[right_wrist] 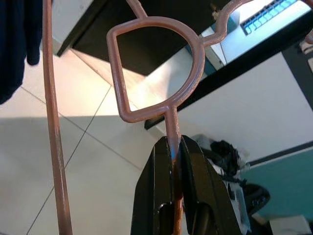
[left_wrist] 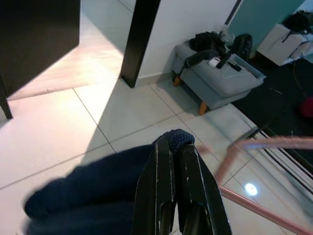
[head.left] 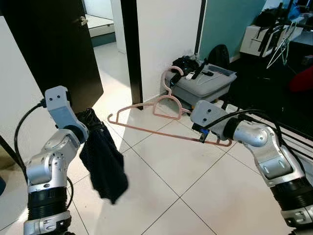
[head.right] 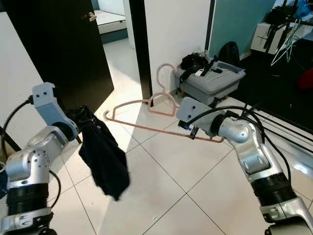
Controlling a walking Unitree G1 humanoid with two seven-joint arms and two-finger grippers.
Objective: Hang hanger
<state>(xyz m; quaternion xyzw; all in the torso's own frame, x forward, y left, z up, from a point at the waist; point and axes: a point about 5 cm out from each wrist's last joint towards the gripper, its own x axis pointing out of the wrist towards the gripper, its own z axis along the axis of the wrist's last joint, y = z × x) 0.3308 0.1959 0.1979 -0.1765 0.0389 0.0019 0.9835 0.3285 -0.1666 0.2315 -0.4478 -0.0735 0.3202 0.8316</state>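
Note:
A pink plastic hanger (head.left: 161,105) is held level in the air above the tiled floor, its hook (head.left: 172,73) pointing toward the white wall. My right gripper (right_wrist: 175,147) is shut on the hanger's arm just below its D-shaped loop (right_wrist: 156,68). My left gripper (left_wrist: 177,147) is shut on a dark navy garment (head.left: 103,159), which hangs limp below it at the left. The garment's top sits close to the hanger's left tip (head.left: 111,118); whether they touch is unclear.
A grey storage box (head.left: 203,85) with black items on top stands against the white wall (head.left: 166,34). A dark door (head.left: 54,44) is open at the left. Dark furniture and a metal rack (head.left: 283,39) fill the back right. Pale floor tiles (head.left: 166,196) lie in front.

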